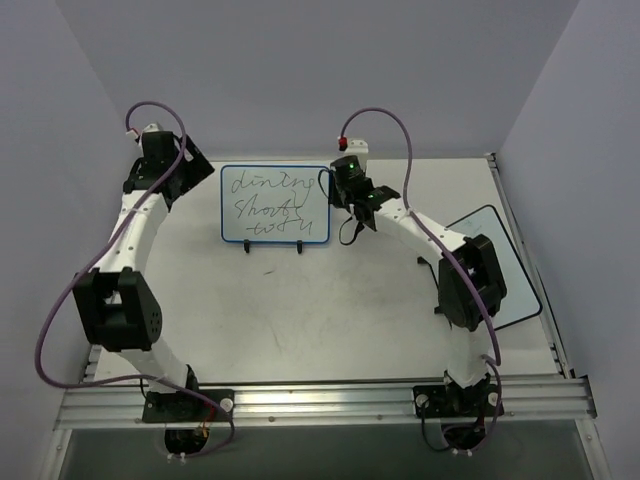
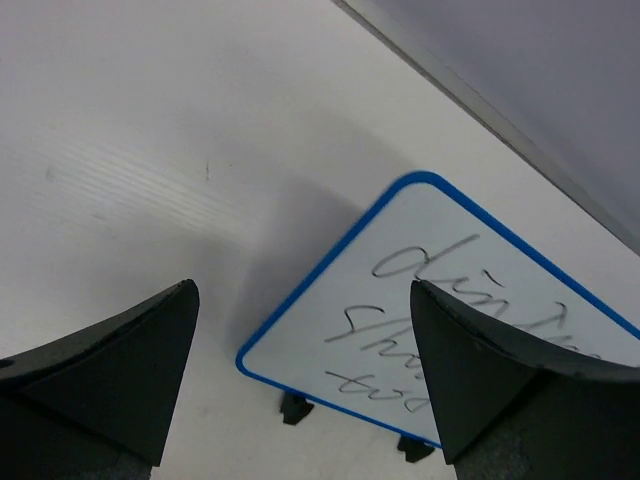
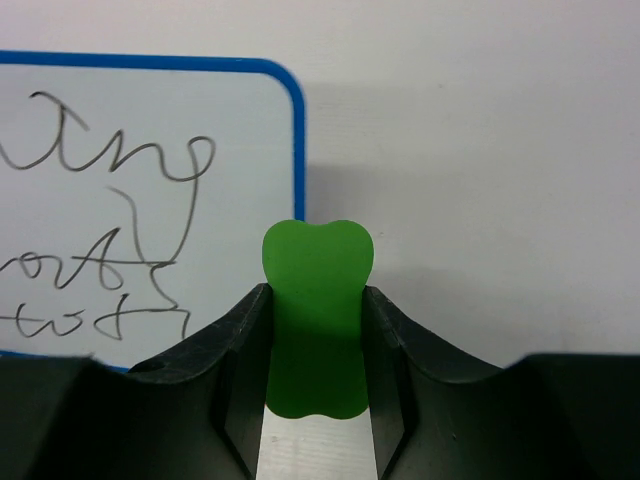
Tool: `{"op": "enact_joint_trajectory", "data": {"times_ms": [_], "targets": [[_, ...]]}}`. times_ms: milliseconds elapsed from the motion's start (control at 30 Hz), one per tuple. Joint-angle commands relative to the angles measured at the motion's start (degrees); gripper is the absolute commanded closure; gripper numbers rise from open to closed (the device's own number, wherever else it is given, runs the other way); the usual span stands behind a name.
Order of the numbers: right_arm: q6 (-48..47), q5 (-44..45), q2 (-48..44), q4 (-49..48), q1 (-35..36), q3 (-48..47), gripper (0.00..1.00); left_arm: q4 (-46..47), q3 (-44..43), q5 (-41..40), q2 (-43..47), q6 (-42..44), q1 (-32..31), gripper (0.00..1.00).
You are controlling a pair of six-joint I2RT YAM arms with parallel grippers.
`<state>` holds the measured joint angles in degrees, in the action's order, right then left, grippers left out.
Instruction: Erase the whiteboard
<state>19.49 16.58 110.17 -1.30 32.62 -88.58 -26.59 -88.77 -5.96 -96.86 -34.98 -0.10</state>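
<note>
While my right hand (image 3: 318, 298) is clamped on a little green block (image 3: 318, 262) with a two-lobed top, my left hand (image 2: 303, 288) hangs with its fingers spread wide apart and nothing between them.

The whiteboard (image 3: 130, 200) sits just ahead of my right hand and off to its left. From that wrist, the block's top pokes up over the board's right edge, right below the rounded blue corner. Whether the block actually touches the board, I honestly can't tell from here.

From the left wrist, the whiteboard (image 2: 450, 310) is ahead and to the right, with its near corner showing between my two fingertips. My right finger (image 2: 500, 390) covers part of the writing. That hand isn't touching the board.

From above, the whiteboard (image 1: 274, 205) stands between my two hands, propped on small black feet (image 1: 272, 247) on the table (image 1: 300, 310). My left hand (image 1: 190, 168) is just off one side edge and my right hand (image 1: 345, 190) is at the other. Three scrawled rows of black handwriting (image 1: 270, 207) cover the face, all fully there.

There's also a black-framed board (image 1: 505, 262) lying flat, well behind my right hand and partly under that arm.
</note>
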Motion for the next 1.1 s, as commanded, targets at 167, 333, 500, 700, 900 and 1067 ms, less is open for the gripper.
{"op": "enact_joint_trajectory", "data": {"times_ms": [167,333,500,700,900,1067], "targets": [[1.1,3.9,1.3,-0.8,4.6,-5.1,0.94,8.6,-12.9,9.8,-17.7,-0.8,6.2,0.07],[-0.8,4.4,3.8,-0.7,7.1,-8.7,0.94,7.7,-19.2,13.1,-25.0,-3.9,7.7,0.08],[-1.7,5.1,6.9,-1.8,8.4,-12.1,0.94,6.6,-25.9,15.4,-31.9,-5.7,6.9,0.10],[-2.3,5.0,9.1,-4.1,9.2,-14.3,0.94,9.6,-29.9,19.8,-37.3,-8.3,5.9,0.14],[-3.3,5.6,11.6,-3.9,10.3,-16.6,0.95,17.1,-31.1,27.7,-40.2,-11.6,5.6,0.14],[-3.6,5.7,14.5,-3.7,10.6,-19.0,0.95,17.7,-33.7,30.6,-42.3,-12.4,5.0,0.14]]}}
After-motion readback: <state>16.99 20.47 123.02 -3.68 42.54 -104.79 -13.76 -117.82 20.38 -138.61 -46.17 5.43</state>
